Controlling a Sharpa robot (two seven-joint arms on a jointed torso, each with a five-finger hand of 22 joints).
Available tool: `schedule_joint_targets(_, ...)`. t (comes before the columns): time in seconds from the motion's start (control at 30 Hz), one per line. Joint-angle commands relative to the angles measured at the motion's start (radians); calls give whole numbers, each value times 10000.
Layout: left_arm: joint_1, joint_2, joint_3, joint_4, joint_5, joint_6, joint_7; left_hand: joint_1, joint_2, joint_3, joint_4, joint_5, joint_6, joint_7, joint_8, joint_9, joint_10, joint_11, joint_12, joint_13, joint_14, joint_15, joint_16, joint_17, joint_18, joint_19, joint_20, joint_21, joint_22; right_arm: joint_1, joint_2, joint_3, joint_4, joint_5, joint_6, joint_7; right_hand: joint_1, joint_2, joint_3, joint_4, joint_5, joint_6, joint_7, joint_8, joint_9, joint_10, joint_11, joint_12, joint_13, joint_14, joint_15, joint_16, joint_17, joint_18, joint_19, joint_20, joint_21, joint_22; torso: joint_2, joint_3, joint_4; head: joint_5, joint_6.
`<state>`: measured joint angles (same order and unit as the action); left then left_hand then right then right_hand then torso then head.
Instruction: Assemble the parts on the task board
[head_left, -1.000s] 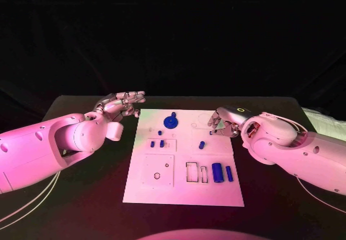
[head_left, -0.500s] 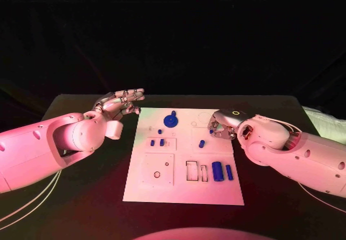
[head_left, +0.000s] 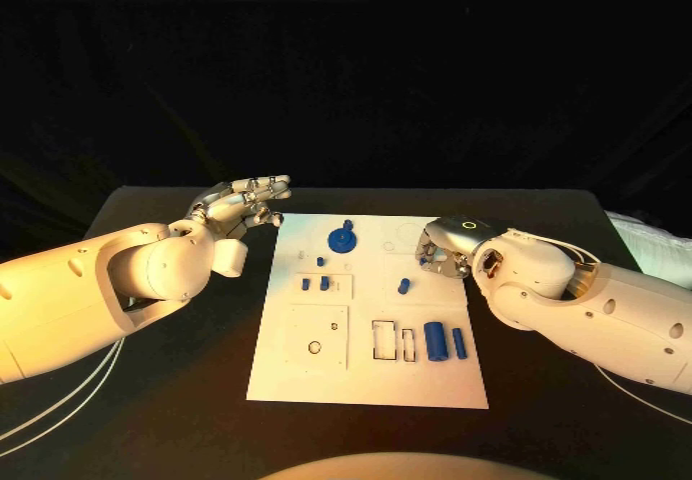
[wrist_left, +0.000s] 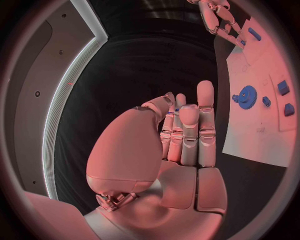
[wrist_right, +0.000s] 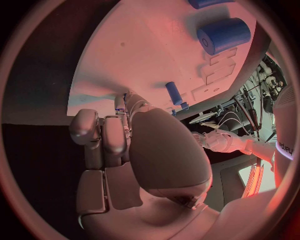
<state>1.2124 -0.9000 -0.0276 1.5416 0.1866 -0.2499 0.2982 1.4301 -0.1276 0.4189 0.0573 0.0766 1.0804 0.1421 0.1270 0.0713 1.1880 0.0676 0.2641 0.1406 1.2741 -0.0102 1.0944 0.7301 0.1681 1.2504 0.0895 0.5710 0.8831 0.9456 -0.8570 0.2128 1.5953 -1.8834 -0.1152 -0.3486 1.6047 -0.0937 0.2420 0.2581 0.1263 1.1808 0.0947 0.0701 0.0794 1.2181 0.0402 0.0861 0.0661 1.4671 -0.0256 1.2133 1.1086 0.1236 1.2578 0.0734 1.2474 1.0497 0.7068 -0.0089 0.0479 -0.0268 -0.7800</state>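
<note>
The white task board (head_left: 368, 375) lies mid-table. On it are a blue gear (head_left: 342, 240), small blue pegs (head_left: 313, 285), another peg (head_left: 405, 286), a thick blue cylinder (head_left: 434, 343) and a thin rod (head_left: 459, 345). My left hand (head_left: 242, 205) hovers off the board's far left corner, fingers straight, holding nothing. My right hand (head_left: 437, 252) is at the board's right edge with fingers curled down onto it; the thumb hides the fingertips (wrist_right: 125, 107). The right wrist view shows the board (wrist_right: 144, 55), the cylinder (wrist_right: 223, 35) and a peg (wrist_right: 174, 93). The left wrist view shows my left hand (wrist_left: 181, 145), the gear (wrist_left: 247, 96) and my right hand (wrist_left: 215, 15).
Rectangular cut-outs (head_left: 385, 341) and a raised square plate (head_left: 315, 340) sit in the board's near half. Black table (head_left: 173, 400) surrounds the board, and my bulky forearms flank it on both sides.
My right hand has shifted a little inward over the board's right edge, with the fingers curling lower. The left hand has hardly moved.
</note>
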Motion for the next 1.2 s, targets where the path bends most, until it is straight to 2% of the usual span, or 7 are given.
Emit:
schedule_joint_targets(0.03,3,36,5,-5,-295,192,8,-30,75,-8,-52,60,33,33,41,-13,-71,12,53,12,-50,10,-72,-17,140,-75,24,-55,-11,-49,31,-38,-46,-29,275,46,30,143,312,-110,-304,149,4,70,53,185,-1,1,-14,377,-87,84,50,-136,103,-11,112,137,-3,-5,1,-10,-8)
schedule_joint_targets(0.27,2,50,3,6,-799,220,-75,-36,67,-16,-85,88,-38,68,17,-29,-150,38,87,26,4,24,24,102,94,21,32,171,140,-51,70,-42,-104,86,22,74,-112,134,651,-238,-537,222,-5,58,87,296,-22,-55,-15,387,-78,141,78,-162,165,-12,212,281,10,-13,-19,-30,-1)
schedule_joint_targets(0.57,-4,79,-6,-37,-1100,220,-104,-32,75,-13,-100,95,-61,79,10,-32,-183,48,101,31,-34,32,-27,-2,119,-23,36,20,36,-47,-40,-23,183,116,-1100,116,-285,96,962,-316,-590,221,16,22,105,339,-3,-122,-18,396,-80,207,116,-203,278,-4,357,497,-49,13,-24,-47,-5)
schedule_joint_targets(0.8,-18,97,-20,-120,-1276,218,-103,-34,76,-13,-104,97,-72,85,7,-34,-199,54,107,34,-52,37,-47,-40,125,-38,39,-28,4,44,-335,99,518,177,-1494,38,-410,1,1197,-395,-603,245,25,13,126,388,6,-154,-16,382,-67,194,62,-209,293,4,400,555,-132,-32,-17,-36,-39)
schedule_joint_targets(1.0,-44,78,-31,-140,-1300,201,-94,-37,77,-14,-111,98,-88,93,3,-35,-222,61,118,38,-72,44,-64,-77,130,-53,43,-70,-25,77,-364,152,1288,283,-1473,1,-493,-61,1371,-448,-604,242,71,0,137,417,49,-172,-18,354,-52,163,7,-212,285,34,410,568,-125,-9,-44,67,-23)
schedule_joint_targets(1.13,-55,104,-34,-130,-1305,215,-80,-45,76,-18,-114,98,-99,99,1,-37,-238,68,126,41,-81,49,-67,-86,131,-58,47,-85,-35,34,-273,158,1755,527,-1474,77,-519,-83,1464,-486,-596,232,84,-9,140,413,58,-185,-20,349,-49,171,7,-212,286,40,420,582,-141,-37,-8,128,-35)
schedule_joint_targets(1.2,-58,110,-35,-121,-1306,218,-75,-45,76,-18,-114,98,-99,99,1,-37,-238,68,126,41,-81,49,-67,-86,131,-58,47,-85,-35,-12,-201,158,1945,632,-1510,141,-544,-102,1538,-519,-581,220,104,-16,142,410,74,-193,-21,346,-40,182,13,-214,291,48,432,600,-131,-36,-23,230,-33)
